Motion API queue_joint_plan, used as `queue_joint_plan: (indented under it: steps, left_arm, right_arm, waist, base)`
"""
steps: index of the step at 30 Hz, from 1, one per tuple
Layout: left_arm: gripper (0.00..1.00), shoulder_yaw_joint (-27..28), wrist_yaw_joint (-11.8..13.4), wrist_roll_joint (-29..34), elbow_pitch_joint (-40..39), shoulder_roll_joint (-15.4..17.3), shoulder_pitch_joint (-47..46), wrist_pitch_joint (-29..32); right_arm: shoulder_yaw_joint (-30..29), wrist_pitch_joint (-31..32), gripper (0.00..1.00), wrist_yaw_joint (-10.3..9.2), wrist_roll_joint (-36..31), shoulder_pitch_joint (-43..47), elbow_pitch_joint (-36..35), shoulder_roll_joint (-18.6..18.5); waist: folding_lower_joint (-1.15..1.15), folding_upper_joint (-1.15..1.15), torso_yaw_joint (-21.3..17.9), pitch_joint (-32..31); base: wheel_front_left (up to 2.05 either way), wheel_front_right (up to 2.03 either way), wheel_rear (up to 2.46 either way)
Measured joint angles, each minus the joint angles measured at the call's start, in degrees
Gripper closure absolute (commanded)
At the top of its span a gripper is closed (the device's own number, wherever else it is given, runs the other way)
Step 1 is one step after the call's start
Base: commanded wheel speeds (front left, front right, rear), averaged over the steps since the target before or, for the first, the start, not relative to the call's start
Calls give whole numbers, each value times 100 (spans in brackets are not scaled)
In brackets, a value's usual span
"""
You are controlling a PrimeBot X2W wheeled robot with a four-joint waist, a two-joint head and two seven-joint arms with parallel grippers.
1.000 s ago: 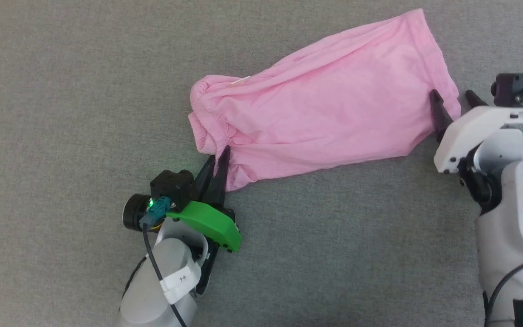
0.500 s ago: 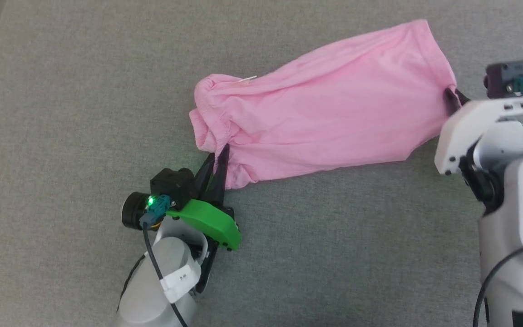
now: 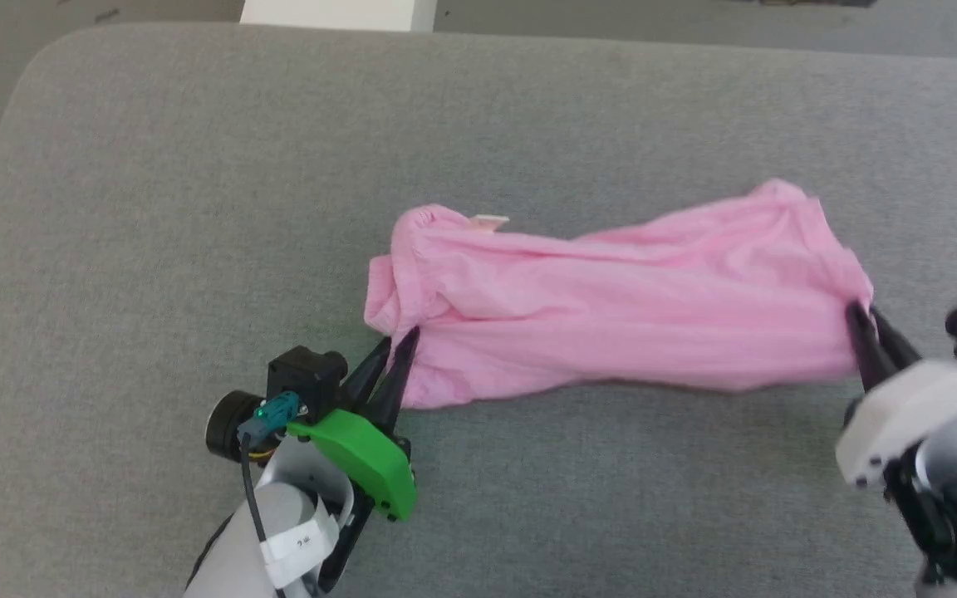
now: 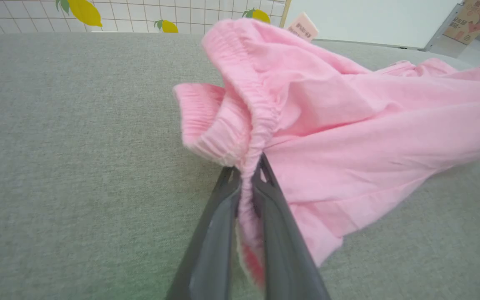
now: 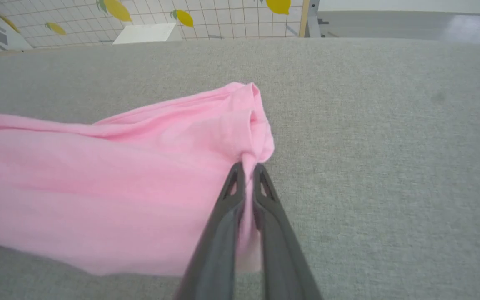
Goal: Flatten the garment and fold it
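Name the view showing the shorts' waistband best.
Left wrist view: the waistband is close up, gathers clear, in the left gripper. Head view shows it small; right wrist view shows the other end of the garment.

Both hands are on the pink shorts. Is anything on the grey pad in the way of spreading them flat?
Nothing visible is in the way. The light pink thin cloth shorts stretch between the left hand, shut on the gathered waistband, and the right hand, shut on the opposite end. Nothing else lies on the grey fabric surface around them.

The right hand (image 3: 863,311), open a second ago, now pinches the hem of the garment (image 3: 611,307), which has stretched narrower.
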Motion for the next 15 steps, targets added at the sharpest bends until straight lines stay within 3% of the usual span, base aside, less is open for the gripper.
queue_joint_plan:
  steps: [5, 10, 11, 12, 13, 15]
  left_arm:
    - [100, -104, 155, 159, -345, 256, 283, 363]
    - [100, -203, 302, 243, -328, 276, 600, 443]
    - [76, -194, 356, 241, -321, 249, 653, 441]
    - [11, -174, 408, 226, -321, 216, 693, 430]
    - [0, -140, 455, 204, -323, 187, 725, 403]
    - [0, -41, 535, 123, -347, 160, 778, 319]
  right_arm:
    - [-34, 4, 100, 1, 194, 613, -22, 1]
    - [66, -205, 100, 2, 286, 793, 660, 2]
    - [67, -312, 90, 2, 304, 793, 784, 3]
    - [77, -420, 60, 2, 304, 792, 866, 3]
    - [89, -519, 0, 2, 325, 791, 928, 1]
    - [93, -644, 0, 0, 393, 788, 1005, -2]
  waist:
    - [0, 0, -154, -137]
    - [0, 0, -276, -229]
    - [0, 0, -290, -253]
    - [0, 0, -302, -279]
    - [0, 0, -312, -304]
    - [0, 0, -325, -352]
  base:
    - [0, 0, 0]
    - [0, 0, 0]
    - [0, 0, 0]
    - [0, 0, 0]
    - [0, 0, 0]
    - [0, 0, 0]
